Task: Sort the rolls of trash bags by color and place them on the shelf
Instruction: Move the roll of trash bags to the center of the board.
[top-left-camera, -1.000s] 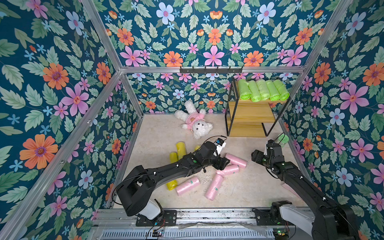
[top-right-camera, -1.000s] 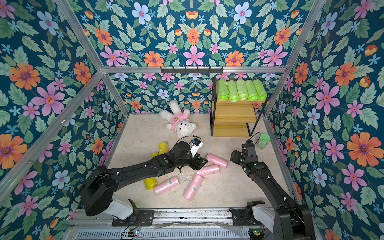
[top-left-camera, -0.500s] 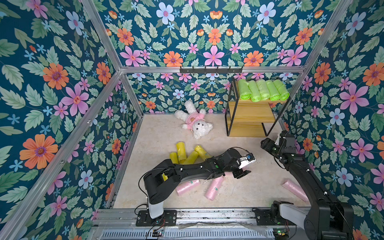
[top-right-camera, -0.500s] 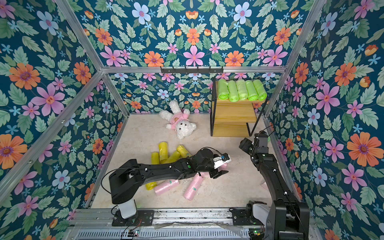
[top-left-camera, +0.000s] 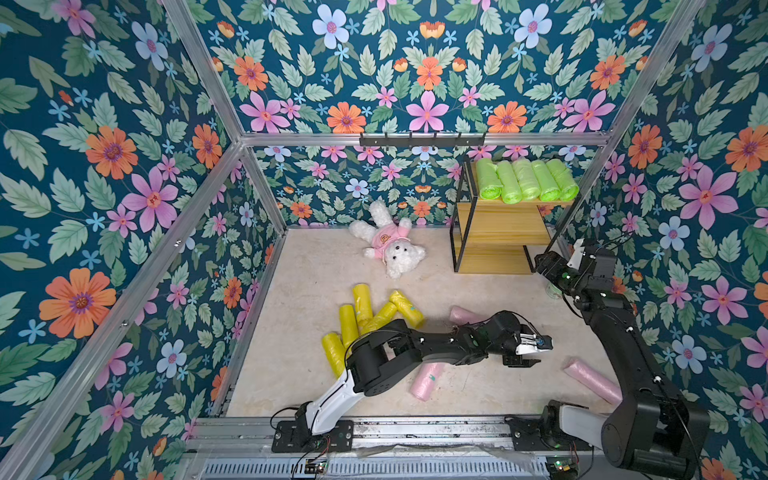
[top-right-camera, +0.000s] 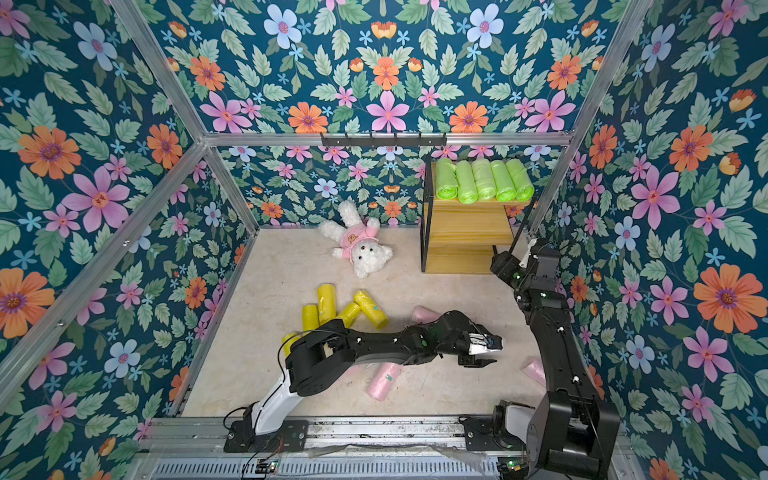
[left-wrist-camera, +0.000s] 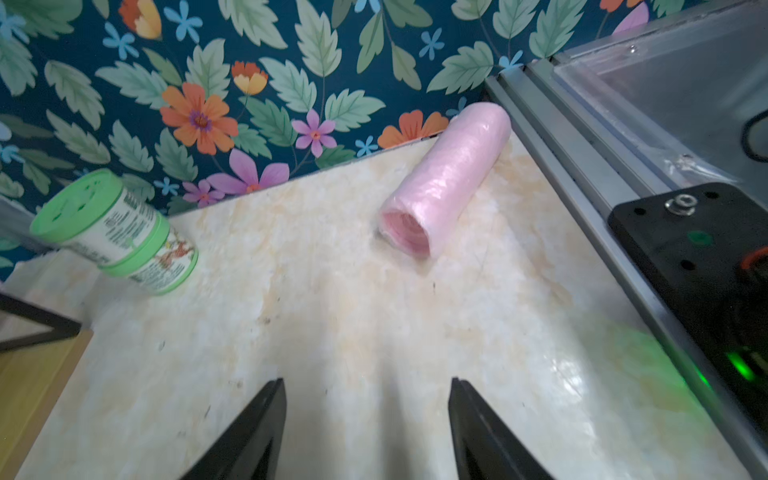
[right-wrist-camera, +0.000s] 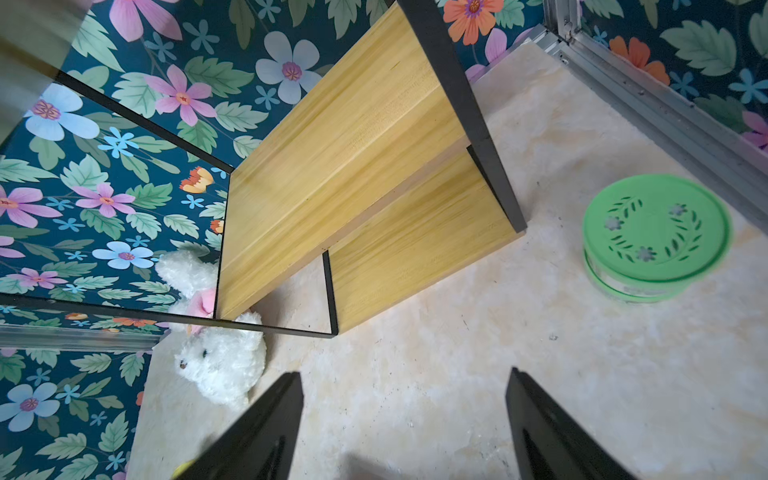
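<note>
Several lime green rolls lie side by side on the top board of the shelf; its lower boards are bare. Several yellow rolls lie clustered on the floor. My left arm partly hides a pink roll, a second one lies under that arm, and a third pink roll rests by the right wall. My left gripper is open and empty, low over the floor, with that third roll ahead of it. My right gripper stands open and empty beside the shelf's lowest board.
A white teddy bear in pink lies at the back centre of the floor. A small green-lidded jar stands by the right wall near the shelf. A black hook rail hangs on the back wall. The aluminium base rail runs along the front.
My left arm has reached right, past the pink rolls in the middle toward the right wall, and its jaws have narrowed a little. My right arm has swung back toward the shelf.
</note>
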